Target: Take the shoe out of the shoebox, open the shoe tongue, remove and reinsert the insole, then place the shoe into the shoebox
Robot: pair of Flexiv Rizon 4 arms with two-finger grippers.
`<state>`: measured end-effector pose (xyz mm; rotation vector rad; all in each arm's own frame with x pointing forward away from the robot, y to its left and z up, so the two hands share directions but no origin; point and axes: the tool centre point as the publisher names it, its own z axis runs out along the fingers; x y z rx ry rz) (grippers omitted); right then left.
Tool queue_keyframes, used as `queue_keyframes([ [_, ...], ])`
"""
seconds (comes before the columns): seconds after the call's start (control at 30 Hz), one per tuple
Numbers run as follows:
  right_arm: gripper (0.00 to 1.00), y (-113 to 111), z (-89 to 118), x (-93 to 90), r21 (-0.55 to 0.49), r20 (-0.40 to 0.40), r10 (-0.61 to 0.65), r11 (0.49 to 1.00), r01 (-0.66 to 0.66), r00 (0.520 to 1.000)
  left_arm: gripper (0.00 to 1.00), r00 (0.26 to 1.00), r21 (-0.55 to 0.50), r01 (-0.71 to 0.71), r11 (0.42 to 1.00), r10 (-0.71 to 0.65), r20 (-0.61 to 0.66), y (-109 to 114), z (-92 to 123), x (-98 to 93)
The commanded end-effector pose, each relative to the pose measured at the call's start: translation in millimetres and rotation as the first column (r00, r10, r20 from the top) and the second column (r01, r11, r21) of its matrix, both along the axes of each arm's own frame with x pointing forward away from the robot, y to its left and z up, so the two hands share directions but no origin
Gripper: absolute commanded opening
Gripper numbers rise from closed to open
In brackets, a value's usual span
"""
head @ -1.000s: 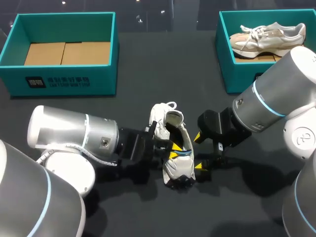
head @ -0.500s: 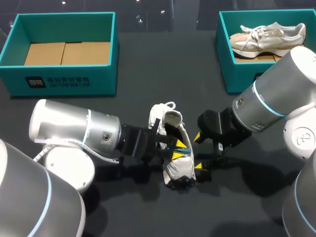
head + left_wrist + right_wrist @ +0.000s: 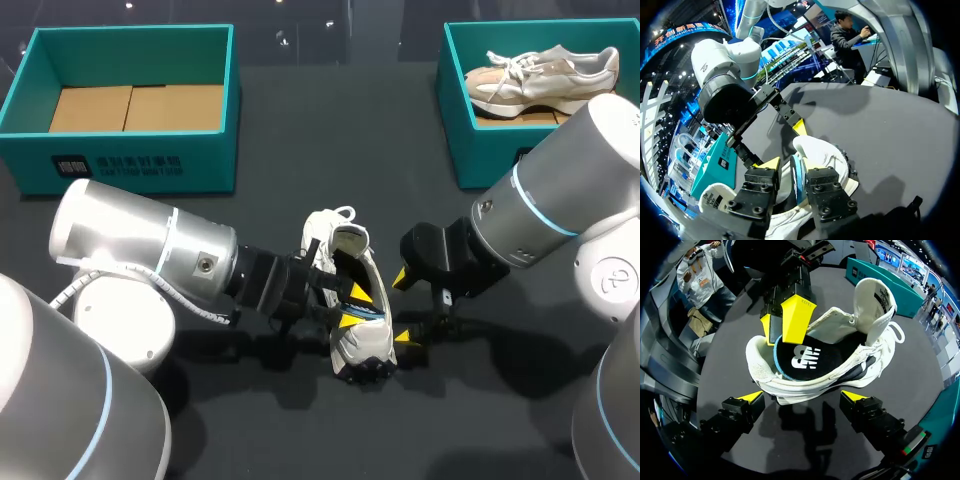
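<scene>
White mesh sneaker [image 3: 362, 345] sits on the black table [image 3: 300, 120], between my two grippers. In the head view I have my left gripper [image 3: 352, 306] reaching into its opening from the left. My right gripper [image 3: 404, 308] is just to the sneaker's right, with its fingers spread wide and touching nothing. Beyond the sneaker to the left stands an empty teal cardboard shoebox [image 3: 130, 160]. Beyond it to the right, a second teal shoebox [image 3: 455, 130] holds a pale cream trainer [image 3: 540, 75]. In the left wrist view, my left gripper's fingers stand close on either side of the blue-edged insole [image 3: 799, 175], which rises between them. As far as I can tell they are pinching it. The sneaker's white collar [image 3: 825, 150] curves just ahead, with my right arm [image 3: 722, 95] past it. In the right wrist view, the sneaker lies just ahead of the spread yellow tips, its opening turned towards them. I can see the black top of the insole [image 3: 805, 360] inside. The left gripper [image 3: 783, 342] comes down at the heel end, and the padded white tongue [image 3: 872, 297] stands up at the other end.
</scene>
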<state>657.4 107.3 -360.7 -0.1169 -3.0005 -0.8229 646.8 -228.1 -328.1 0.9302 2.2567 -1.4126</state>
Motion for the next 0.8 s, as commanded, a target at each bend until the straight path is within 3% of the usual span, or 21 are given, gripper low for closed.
queue_keyframes([
  [0.03, 1.00, -12, 9, -1.5, -0.008, -0.001, 0.000, 1.000, 0.000, 1.000, 0.28, 0.999, 0.064, 0.040, 0.997, -0.039, -0.022, 5, 6, 1.5],
  [0.43, 1.00, -66, 37, -7.5, -0.055, 0.004, -0.036, 0.998, 0.036, 0.999, 0.30, 0.995, 0.168, 0.099, 0.981, -0.092, -0.045, 32, 10, -1.6],
  [0.67, 1.00, -89, 46, -7.0, -0.045, 0.015, -0.059, 0.997, 0.060, 0.998, 0.31, 0.992, 0.207, 0.122, 0.971, -0.114, -0.049, 51, 19, 0.5],
  [0.8, 1.00, -89, 46, -7.0, -0.045, 0.015, -0.059, 0.997, 0.060, 0.998, 0.31, 0.989, 0.223, 0.143, 0.964, -0.133, -0.059, 62, 24, 4.1],
])
